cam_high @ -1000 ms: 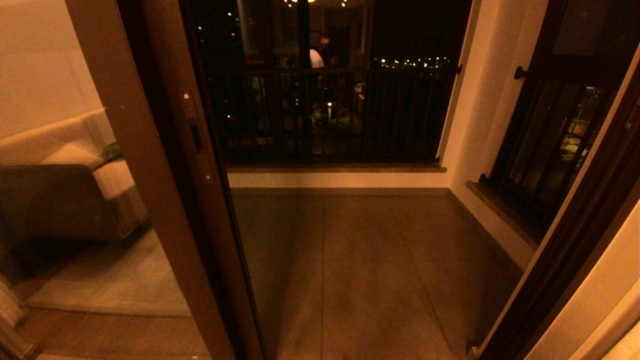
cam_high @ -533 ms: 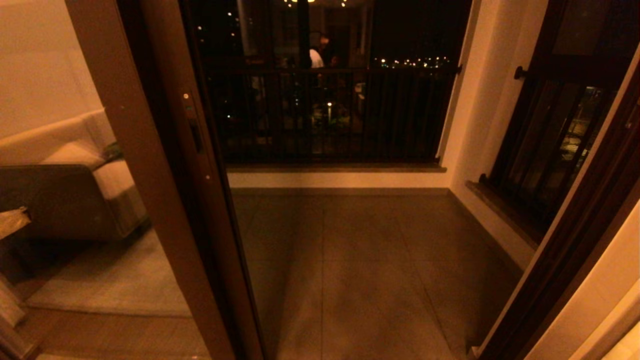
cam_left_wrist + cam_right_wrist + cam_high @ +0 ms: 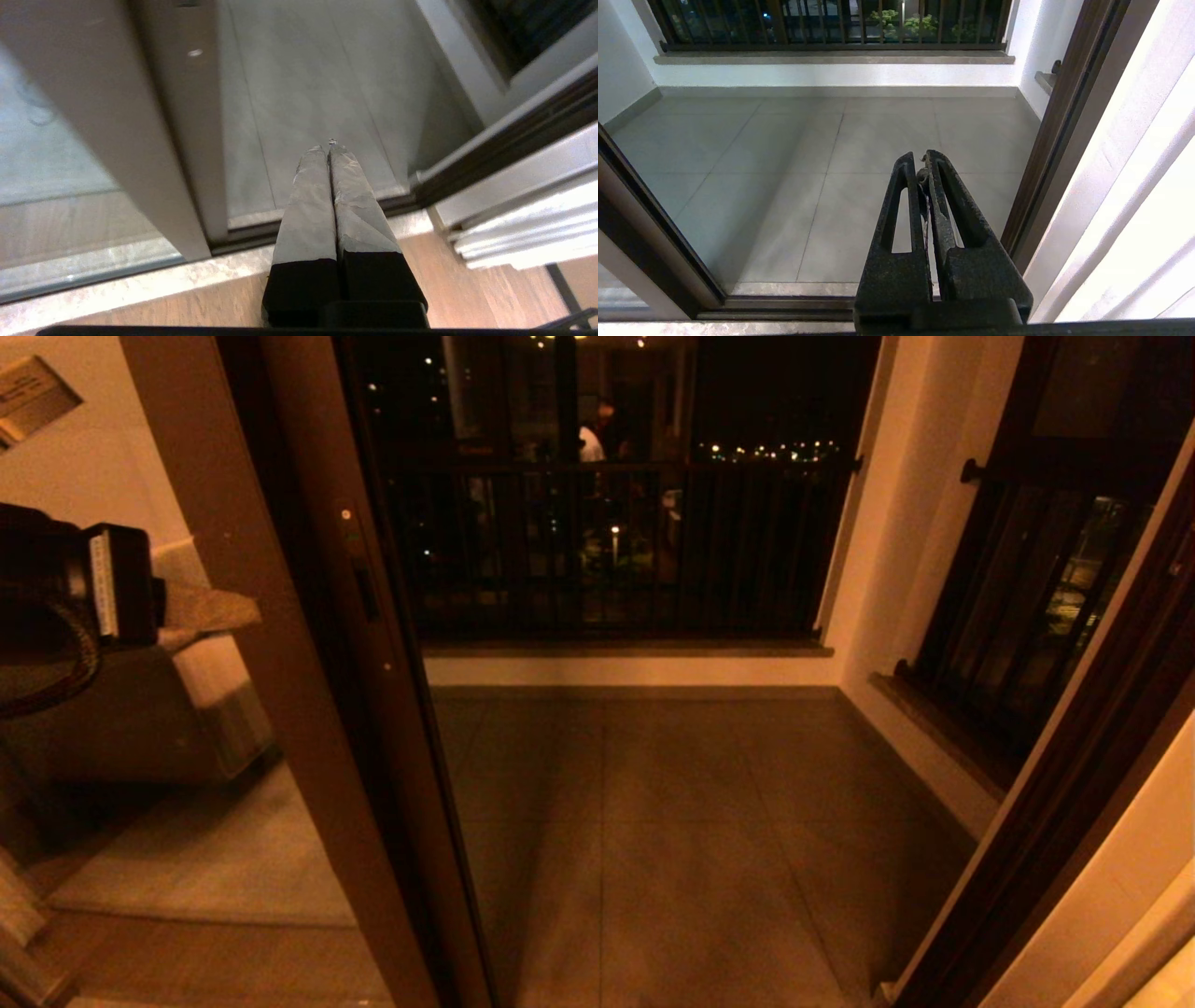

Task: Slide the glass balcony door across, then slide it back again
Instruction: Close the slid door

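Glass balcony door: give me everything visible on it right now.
The tall brown-framed glass balcony door stands at the left of the doorway, upright, leaving the opening to the tiled balcony floor clear. Its upright carries a slim recessed handle plate with small screws. The glass reflects or shows a sofa. Its foot sits in the floor track. The left gripper, shut, is raised beside the upright; contact cannot be told.

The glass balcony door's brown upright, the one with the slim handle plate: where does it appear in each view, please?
Head view: the brown upright is left of centre and runs slanting from top to bottom.
Left wrist view: a broad band with one screw showing.
Right wrist view: only its edge, low in the corner.
Shared landmark: the grey tiled balcony floor.
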{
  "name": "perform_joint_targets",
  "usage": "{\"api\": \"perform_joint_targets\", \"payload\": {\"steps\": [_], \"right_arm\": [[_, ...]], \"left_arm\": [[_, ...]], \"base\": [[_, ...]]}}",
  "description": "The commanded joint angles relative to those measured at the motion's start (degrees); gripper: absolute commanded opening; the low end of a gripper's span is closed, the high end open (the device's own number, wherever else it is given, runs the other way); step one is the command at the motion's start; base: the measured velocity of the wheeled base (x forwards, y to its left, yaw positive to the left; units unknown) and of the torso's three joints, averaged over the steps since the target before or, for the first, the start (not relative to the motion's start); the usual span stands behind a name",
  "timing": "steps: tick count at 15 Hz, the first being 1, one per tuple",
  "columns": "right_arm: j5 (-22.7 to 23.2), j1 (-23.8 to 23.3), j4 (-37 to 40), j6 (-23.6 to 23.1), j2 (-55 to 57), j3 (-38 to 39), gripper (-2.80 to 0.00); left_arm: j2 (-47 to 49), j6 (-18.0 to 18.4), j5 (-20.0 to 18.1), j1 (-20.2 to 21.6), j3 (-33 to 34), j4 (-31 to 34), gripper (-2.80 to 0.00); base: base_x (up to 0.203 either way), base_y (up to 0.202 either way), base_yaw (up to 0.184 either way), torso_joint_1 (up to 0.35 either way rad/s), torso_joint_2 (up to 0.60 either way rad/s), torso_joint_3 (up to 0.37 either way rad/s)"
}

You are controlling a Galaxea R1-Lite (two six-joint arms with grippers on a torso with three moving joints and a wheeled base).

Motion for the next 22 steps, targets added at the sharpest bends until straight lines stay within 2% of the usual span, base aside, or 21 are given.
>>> {"api": "perform_joint_targets", "payload": {"steps": [1,2,3,5,7,10,13,20,22], "right_arm": [[0.0,0.0,0.0,-0.1,0.1,0.0,-2.8],[0.0,0.0,0.0,-0.1,0.1,0.0,-2.8],[0.0,0.0,0.0,-0.1,0.1,0.0,-2.8],[0.0,0.0,0.0,-0.1,0.1,0.0,-2.8],[0.0,0.0,0.0,-0.1,0.1,0.0,-2.8],[0.0,0.0,0.0,-0.1,0.1,0.0,-2.8],[0.0,0.0,0.0,-0.1,0.1,0.0,-2.8],[0.0,0.0,0.0,-0.1,0.1,0.0,-2.8],[0.0,0.0,0.0,-0.1,0.1,0.0,-2.8]], "left_arm": [[8.2,-0.1,0.5,-1.6,-3.6,0.4,-2.8],[10.3,0.0,1.4,-1.9,-4.5,0.3,-2.8],[12.1,0.3,2.1,-2.0,-5.8,0.2,0.0],[15.6,0.7,2.8,-2.1,-9.4,0.2,0.0],[18.7,1.2,5.1,-2.1,-13.2,0.1,0.0],[22.8,2.6,5.9,-2.0,-17.7,-0.5,0.0],[25.7,4.1,7.5,-2.0,-18.1,-5.9,0.0],[27.6,5.1,7.8,-1.8,-18.6,-6.8,0.0],[27.9,7.1,7.8,-1.4,-18.6,-6.9,0.0]], "base": [[0.0,0.0,0.0,0.0,0.0,0.0],[0.0,0.0,0.0,0.0,0.0,0.0],[0.0,0.0,0.0,0.0,0.0,0.0],[0.0,0.0,0.0,0.0,0.0,0.0],[0.0,0.0,0.0,0.0,0.0,0.0],[0.0,0.0,0.0,0.0,0.0,0.0],[0.0,0.0,0.0,0.0,0.0,0.0],[0.0,0.0,0.0,0.0,0.0,0.0],[0.0,0.0,0.0,0.0,0.0,0.0]]}}
